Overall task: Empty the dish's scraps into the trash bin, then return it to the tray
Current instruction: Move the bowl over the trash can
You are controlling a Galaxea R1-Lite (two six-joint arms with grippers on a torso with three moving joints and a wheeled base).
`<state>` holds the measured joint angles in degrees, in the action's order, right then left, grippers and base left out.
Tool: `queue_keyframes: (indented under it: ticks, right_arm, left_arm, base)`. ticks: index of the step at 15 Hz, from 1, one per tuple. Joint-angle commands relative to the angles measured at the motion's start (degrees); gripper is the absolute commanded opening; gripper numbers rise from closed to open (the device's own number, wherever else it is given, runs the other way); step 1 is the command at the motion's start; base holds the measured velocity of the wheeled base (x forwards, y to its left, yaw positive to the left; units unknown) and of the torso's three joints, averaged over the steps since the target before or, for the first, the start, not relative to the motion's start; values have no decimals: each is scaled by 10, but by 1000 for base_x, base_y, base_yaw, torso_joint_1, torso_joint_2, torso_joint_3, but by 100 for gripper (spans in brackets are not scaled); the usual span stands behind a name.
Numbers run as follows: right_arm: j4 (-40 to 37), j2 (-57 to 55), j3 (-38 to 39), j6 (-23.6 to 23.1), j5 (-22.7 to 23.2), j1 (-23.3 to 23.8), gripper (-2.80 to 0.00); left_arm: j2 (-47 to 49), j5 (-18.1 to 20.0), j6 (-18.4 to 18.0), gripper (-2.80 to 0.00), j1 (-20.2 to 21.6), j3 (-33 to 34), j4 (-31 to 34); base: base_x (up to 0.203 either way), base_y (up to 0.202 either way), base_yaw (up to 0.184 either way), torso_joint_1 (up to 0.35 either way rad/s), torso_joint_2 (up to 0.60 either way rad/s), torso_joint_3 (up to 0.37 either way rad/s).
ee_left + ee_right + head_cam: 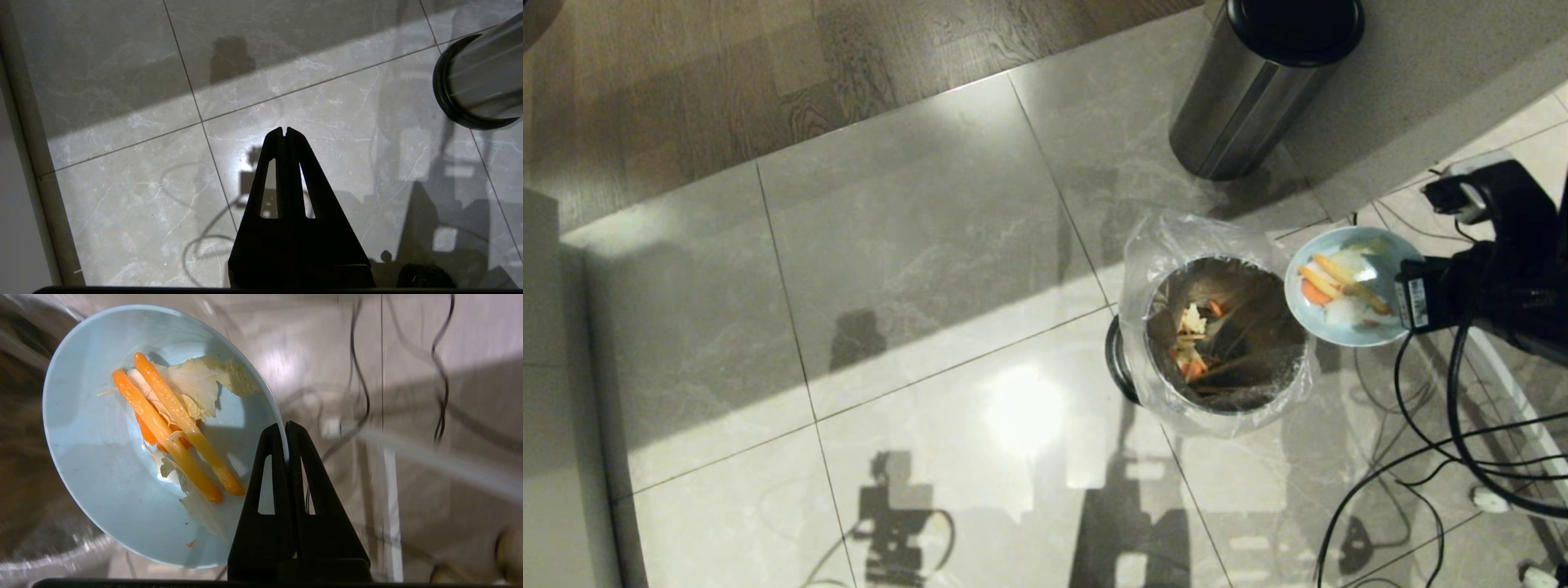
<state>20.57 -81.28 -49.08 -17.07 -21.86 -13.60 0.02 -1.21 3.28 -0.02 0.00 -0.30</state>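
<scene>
Beside the trash bin (1225, 335), my right gripper (286, 426) pinches the dish (1352, 286) rim; tipping early drops scraps (175, 424) on tiles.

A black-lidded steel cylinder bin (1258, 82) stands beyond black cables (1421, 441).

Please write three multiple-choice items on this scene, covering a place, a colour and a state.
1. Where is the dish?
A. On a tray
B. Held beside the trash bin's rim
C. On the floor

2. What colour is the dish?
A. Light blue
B. Green
C. White

3. What is the right pincer doing?
A. Hanging open
B. Shut on nothing
C. Shut on the dish's rim

Answers:
1 B: in the head view it hangs in the air at the bin's edge.
2 A: pale blue in both views.
3 C: the rim sits between its closed fingers, scraps inside the dish.
</scene>
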Motion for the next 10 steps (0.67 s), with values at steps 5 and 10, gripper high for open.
queue_keyframes:
  ticks: [5,10]
  right_arm:
    - [57,-11,-14,-82,-3,-80,-280]
    - [217,-27,39,-200,-1,-118,-280]
  left_arm:
    - [1,0,1,-280,0,0,0]
    - [1,0,1,-280,0,0,0]
  base:
    - [0,0,0,0,0,0]
    - [0,0,0,0,0,0]
